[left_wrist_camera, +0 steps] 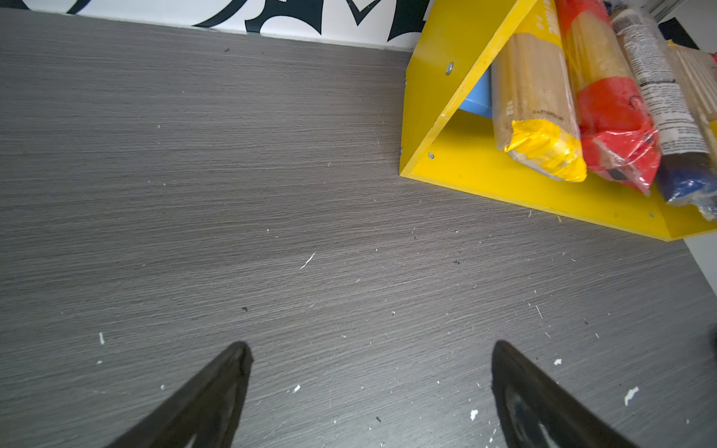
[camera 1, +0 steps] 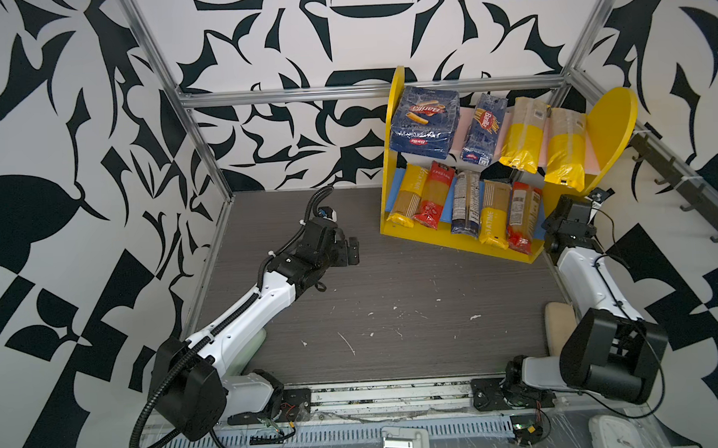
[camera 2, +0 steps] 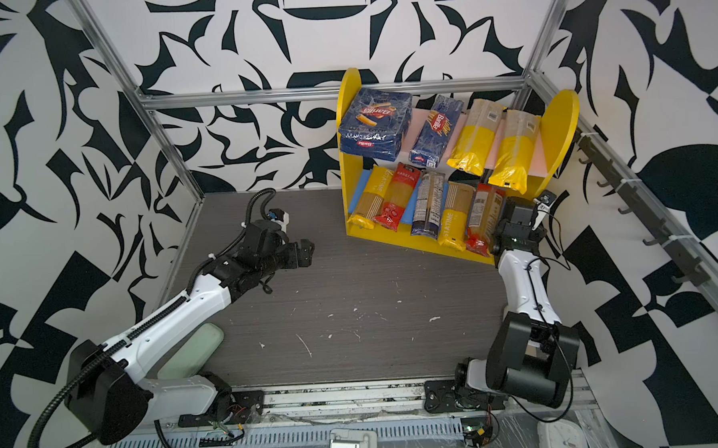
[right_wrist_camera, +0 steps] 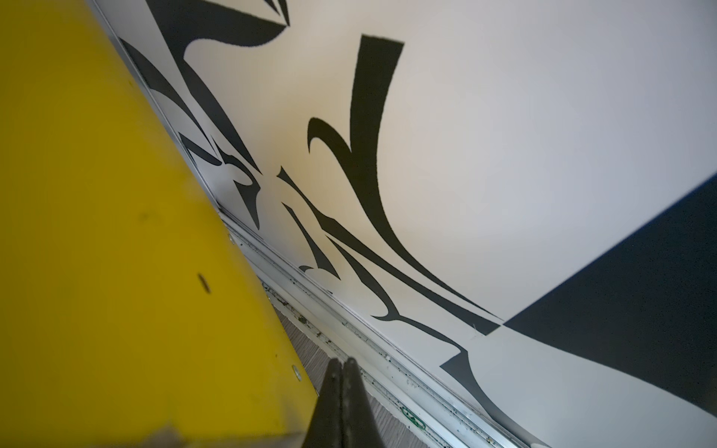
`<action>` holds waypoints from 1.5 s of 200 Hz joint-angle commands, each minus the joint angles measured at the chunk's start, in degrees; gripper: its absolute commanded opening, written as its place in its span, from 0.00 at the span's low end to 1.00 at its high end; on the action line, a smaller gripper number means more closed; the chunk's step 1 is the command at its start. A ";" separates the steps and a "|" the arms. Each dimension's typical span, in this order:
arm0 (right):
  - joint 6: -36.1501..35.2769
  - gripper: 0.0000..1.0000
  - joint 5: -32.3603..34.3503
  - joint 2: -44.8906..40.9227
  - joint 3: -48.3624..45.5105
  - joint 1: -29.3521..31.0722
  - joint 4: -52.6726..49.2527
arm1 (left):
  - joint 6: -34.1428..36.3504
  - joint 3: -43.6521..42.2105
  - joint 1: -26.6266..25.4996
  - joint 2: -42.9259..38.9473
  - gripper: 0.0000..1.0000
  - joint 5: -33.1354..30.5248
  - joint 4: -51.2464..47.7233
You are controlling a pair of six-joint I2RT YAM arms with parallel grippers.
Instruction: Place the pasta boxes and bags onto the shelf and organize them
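Observation:
In both top views the shelf (camera 1: pixel 453 239) (camera 2: pixel 391 237) stands at the back right, turned at an angle. Its pink upper board holds the pasta boxes, one wide (camera 1: pixel 423 122) and one narrow (camera 1: pixel 483 128), beside two yellow-ended bags (camera 1: pixel 522 137). Several bags (camera 1: pixel 494 215) lie side by side on the blue lower board. My left gripper (camera 1: pixel 352 250) (left_wrist_camera: pixel 368 349) hovers open and empty over the table, left of the shelf. My right gripper (right_wrist_camera: pixel 341 362) is shut with nothing in it, close beside the shelf's yellow right side panel (right_wrist_camera: pixel 116 232), near the wall rail.
A rail of dark hooks (camera 1: pixel 680 177) runs along the right wall. A beige pad (camera 1: pixel 559 328) lies by the right arm's base, and a pale green pad (camera 2: pixel 196 348) under the left arm. The aluminium frame (camera 1: pixel 343 93) borders the grey table (camera 1: pixel 394 315).

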 commanded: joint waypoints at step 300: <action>-4.65 0.99 -4.32 -20.78 -23.72 33.24 -6.11 | 10.76 -22.62 1.94 -12.26 0.99 -20.27 17.68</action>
